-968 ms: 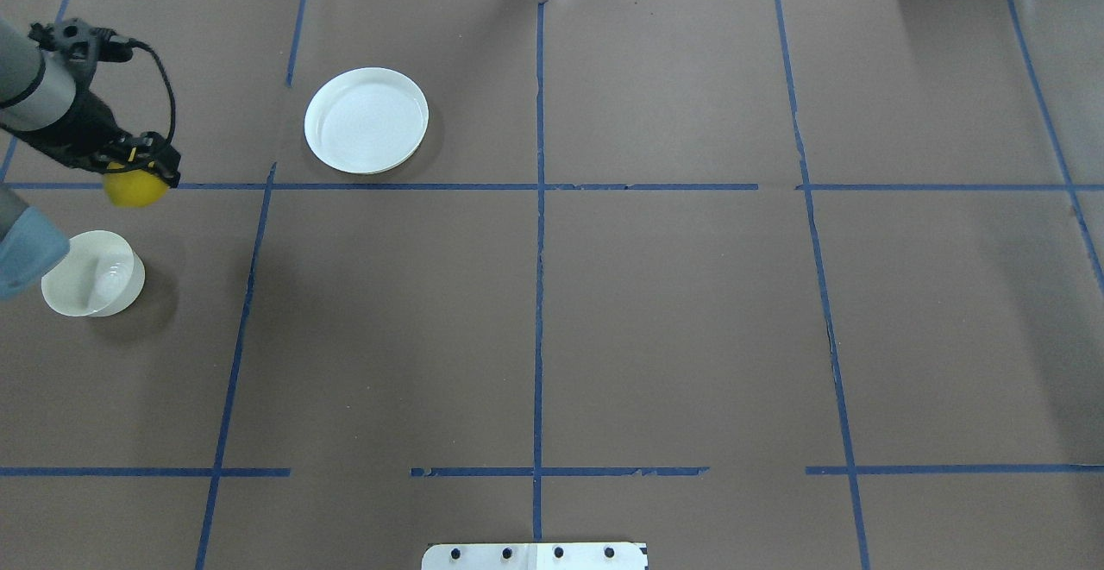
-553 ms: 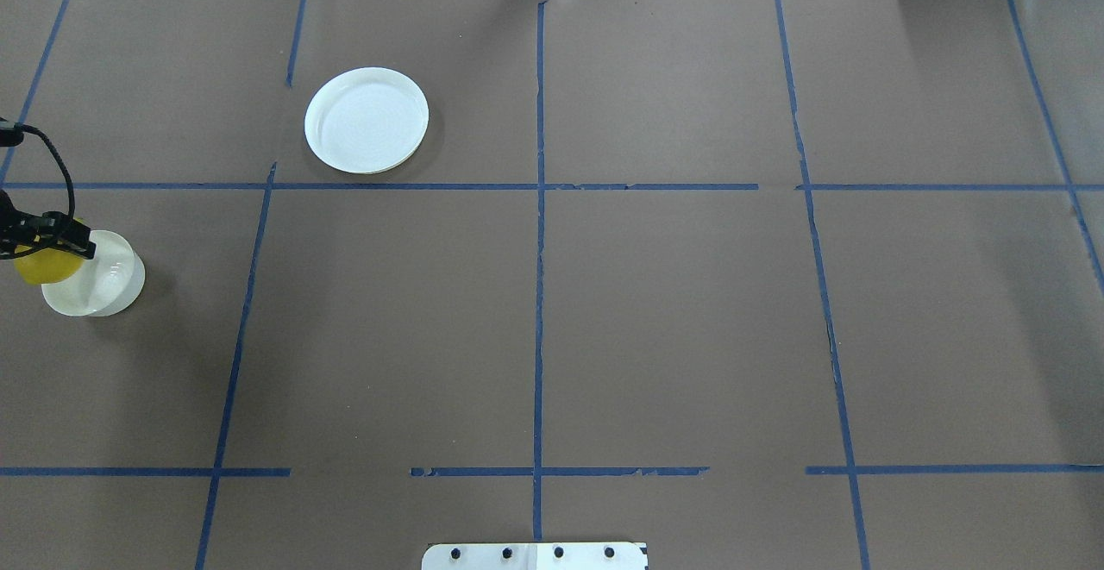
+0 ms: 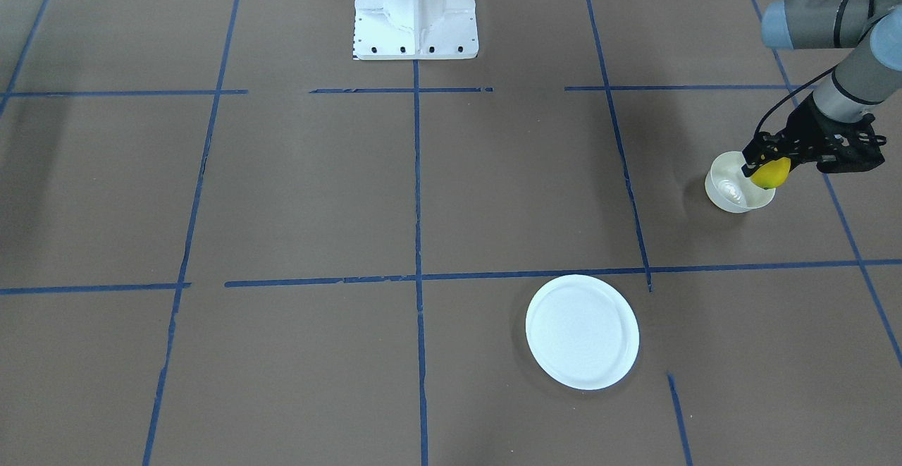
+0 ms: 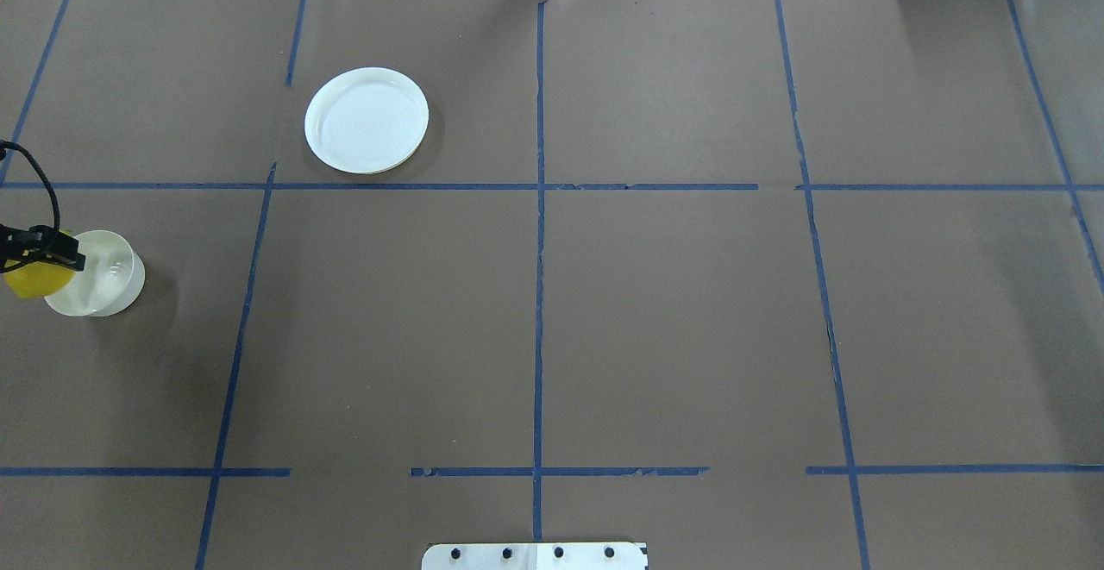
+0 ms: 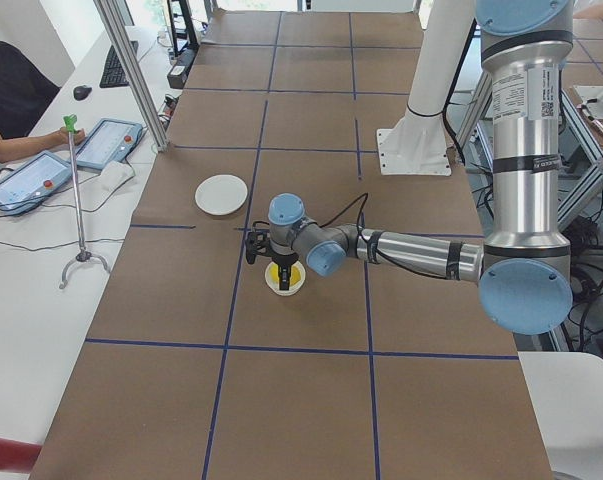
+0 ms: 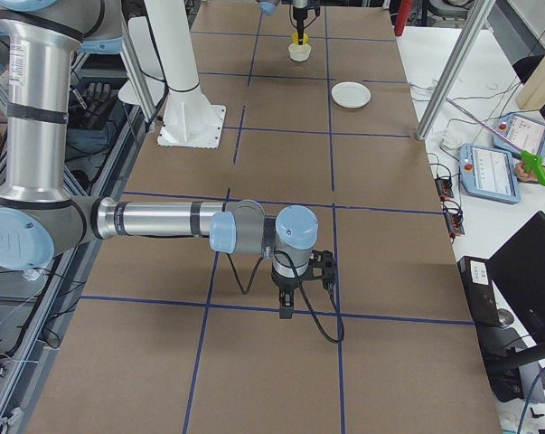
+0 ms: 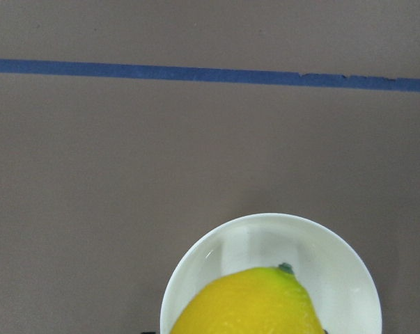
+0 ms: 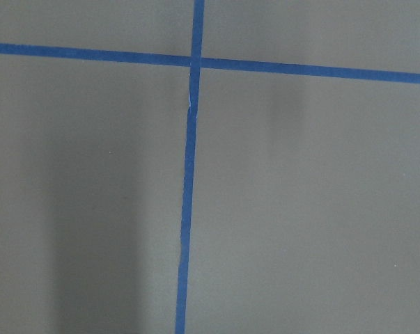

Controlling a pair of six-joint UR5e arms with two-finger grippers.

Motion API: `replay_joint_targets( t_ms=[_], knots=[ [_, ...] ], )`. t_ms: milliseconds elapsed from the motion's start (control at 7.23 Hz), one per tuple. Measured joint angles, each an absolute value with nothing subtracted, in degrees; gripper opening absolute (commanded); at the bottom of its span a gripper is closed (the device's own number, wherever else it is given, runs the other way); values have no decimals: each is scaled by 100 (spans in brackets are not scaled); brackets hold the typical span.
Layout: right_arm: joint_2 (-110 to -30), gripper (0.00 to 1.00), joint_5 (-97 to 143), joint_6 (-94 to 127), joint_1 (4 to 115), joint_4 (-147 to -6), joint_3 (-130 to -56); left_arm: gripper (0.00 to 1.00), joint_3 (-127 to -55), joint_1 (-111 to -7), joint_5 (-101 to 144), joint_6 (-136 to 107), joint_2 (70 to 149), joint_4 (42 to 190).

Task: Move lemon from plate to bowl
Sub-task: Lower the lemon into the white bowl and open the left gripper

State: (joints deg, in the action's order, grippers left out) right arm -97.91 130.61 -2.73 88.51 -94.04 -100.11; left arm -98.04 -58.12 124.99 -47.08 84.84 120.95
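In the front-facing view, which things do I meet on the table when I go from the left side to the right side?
white robot base → plate → bowl

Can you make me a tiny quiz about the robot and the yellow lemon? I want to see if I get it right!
1. True or false: the plate has nothing on it.
2. What is the left tool gripping? A) lemon B) spoon C) cup
3. Fill in the blank: the fruit hangs over the ____.

Key: 1 true; 2 A; 3 bowl.
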Motion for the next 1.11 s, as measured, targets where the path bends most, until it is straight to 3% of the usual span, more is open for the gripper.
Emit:
replay_joint_targets(
  t_ms=[277,415,1106],
  knots=[
    [-9791,100,13061,-272,8851,-9404,-10011,5,-9800,-5743,12509,-4726,8593,12089],
    [-9791,100,13060,-272,8851,-9404,-10011,99,-9794,-5718,12512,-4727,8628,12086],
    [-9791,100,13061,-273,8851,-9404,-10011,100,-9684,-5701,12524,-4630,8667,12163]
  ],
)
